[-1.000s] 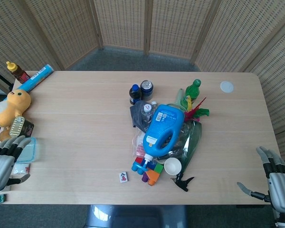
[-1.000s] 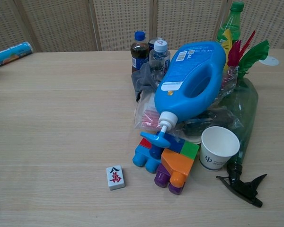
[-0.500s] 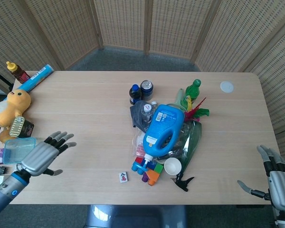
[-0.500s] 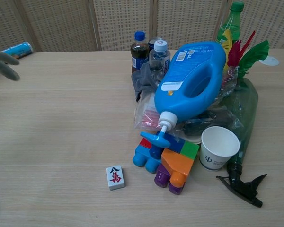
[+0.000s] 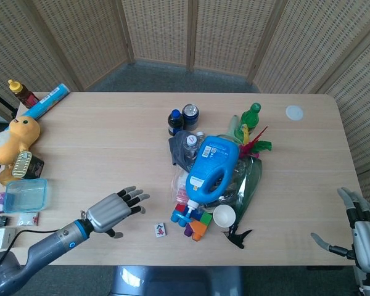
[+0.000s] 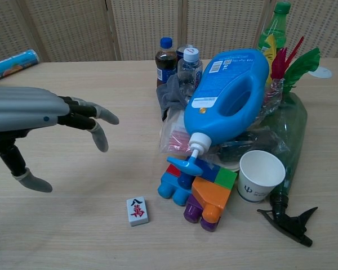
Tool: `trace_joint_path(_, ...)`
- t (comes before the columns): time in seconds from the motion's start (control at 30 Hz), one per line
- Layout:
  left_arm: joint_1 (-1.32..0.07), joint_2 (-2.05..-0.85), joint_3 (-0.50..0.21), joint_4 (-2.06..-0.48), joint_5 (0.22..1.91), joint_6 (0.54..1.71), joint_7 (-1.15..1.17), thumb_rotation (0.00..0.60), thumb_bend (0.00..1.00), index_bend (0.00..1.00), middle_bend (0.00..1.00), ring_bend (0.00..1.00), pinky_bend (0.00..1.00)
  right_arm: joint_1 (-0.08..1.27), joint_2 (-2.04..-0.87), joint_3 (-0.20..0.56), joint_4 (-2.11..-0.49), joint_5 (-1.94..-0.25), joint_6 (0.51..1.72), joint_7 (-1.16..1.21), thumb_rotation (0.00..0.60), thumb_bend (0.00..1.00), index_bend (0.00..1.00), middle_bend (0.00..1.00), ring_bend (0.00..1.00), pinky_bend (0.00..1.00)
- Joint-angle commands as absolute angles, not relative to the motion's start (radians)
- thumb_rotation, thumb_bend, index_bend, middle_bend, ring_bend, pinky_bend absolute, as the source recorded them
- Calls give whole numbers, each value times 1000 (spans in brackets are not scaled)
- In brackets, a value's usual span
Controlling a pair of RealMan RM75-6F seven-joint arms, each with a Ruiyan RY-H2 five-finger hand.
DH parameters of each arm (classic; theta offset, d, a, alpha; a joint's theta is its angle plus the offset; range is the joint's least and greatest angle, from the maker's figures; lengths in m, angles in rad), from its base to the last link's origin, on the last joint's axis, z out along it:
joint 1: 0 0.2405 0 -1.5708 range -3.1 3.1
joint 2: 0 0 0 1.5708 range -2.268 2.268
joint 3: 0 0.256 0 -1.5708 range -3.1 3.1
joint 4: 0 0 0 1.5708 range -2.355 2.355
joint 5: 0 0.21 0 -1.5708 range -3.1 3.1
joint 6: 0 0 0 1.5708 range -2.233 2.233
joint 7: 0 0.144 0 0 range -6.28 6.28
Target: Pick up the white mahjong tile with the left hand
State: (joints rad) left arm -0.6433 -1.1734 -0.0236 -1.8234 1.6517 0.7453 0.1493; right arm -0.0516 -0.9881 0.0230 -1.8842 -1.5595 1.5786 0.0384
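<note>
The white mahjong tile [image 5: 160, 230] [image 6: 137, 211] lies flat near the table's front edge, red characters up, just left of the toy blocks. My left hand [image 5: 113, 211] [image 6: 42, 121] hovers over the table to the tile's left, fingers spread and holding nothing, a short gap away from the tile. My right hand [image 5: 361, 231] sits off the table's right front corner, fingers apart and empty; the chest view does not show it.
A pile stands right of the tile: coloured toy blocks [image 6: 198, 193], a blue detergent jug [image 6: 231, 95], a paper cup [image 6: 260, 175], bottles [image 6: 166, 59], a black spray trigger [image 6: 287, 219]. At the left edge are a clear box [image 5: 24, 195] and a yellow plush toy [image 5: 12, 139].
My left hand has swept from the table's left edge rightward toward the tile, staying spread. The right hand and the tile have not moved.
</note>
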Motion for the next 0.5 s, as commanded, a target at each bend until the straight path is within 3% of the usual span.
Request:
trace_joint_path(0.03,-691,-1213,-35,-1833,1622,690,221,600,0,276,0,0,0,-51,-985,24,-1885,-1558,1579,46,388,0,0,0,0,0)
trace_joint_path(0.5,-738,-1339,3,-1810,1556,661,455,600,0,293,0,0,0,-57,-963,24,-1888,-1563,1589,90,389,0,0,0,0,0)
